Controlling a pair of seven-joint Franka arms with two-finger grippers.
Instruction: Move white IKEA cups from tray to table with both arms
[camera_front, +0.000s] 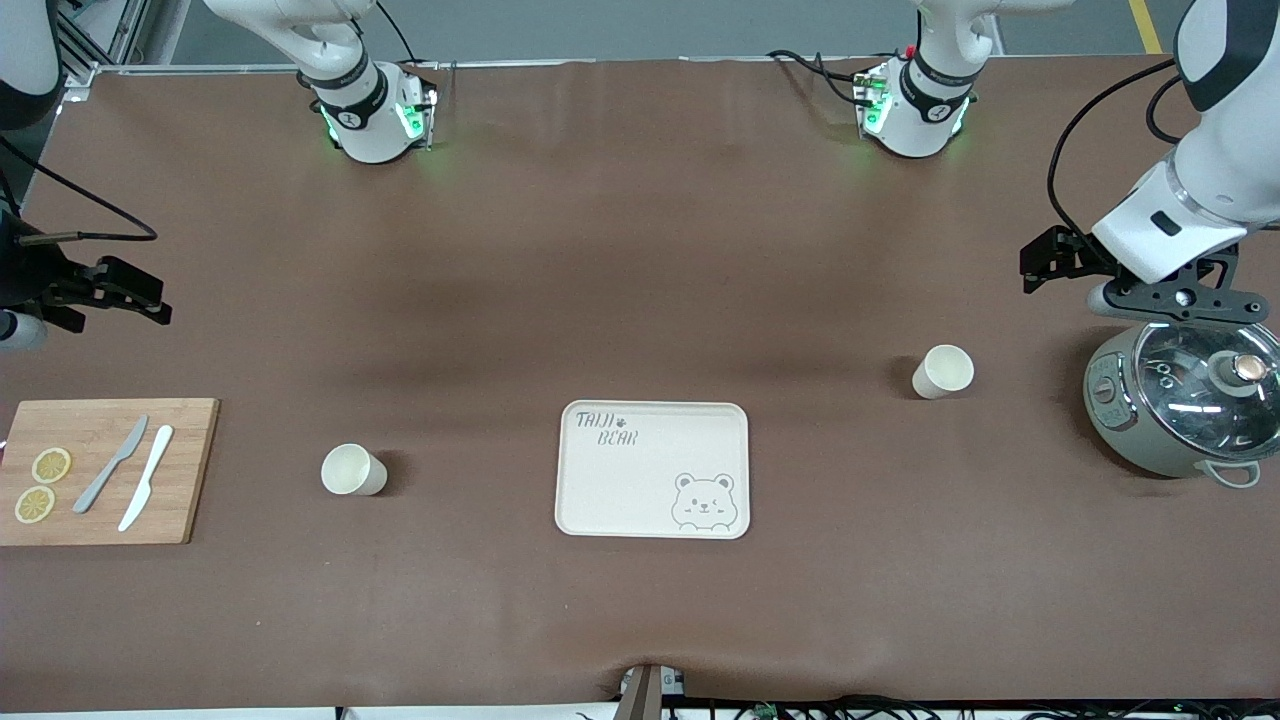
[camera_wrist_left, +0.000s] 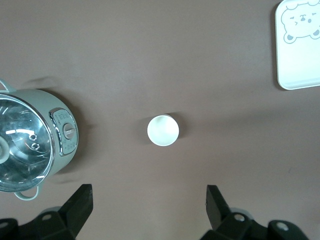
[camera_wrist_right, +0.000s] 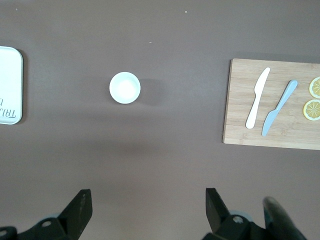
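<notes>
We see a brown table with a cream-white rectangular tray printed with a bear and the words "TAIJI BEAR" low in the centre of the front view. Two small cream-white tapered cups without handles stand upright on the bare table, both apart from the tray. One cup sits toward the right arm's end of the table, between the tray and a bamboo cutting board; the other cup sits toward the left arm's end, a little farther from the front camera than the tray, between the tray and a grey-green pot with a glass lid.

On the board at the lower left of the front view lie a grey knife, a white knife and two lemon slices.

The left gripper hangs in the air at the right edge of the front view, over the table just beside the pot; in the left wrist view its black fingers stand wide apart with nothing between them. The right gripper hangs at the left edge of the front view, over bare table above the board; its fingers are likewise spread and hold nothing. Neither gripper touches a cup.
</notes>
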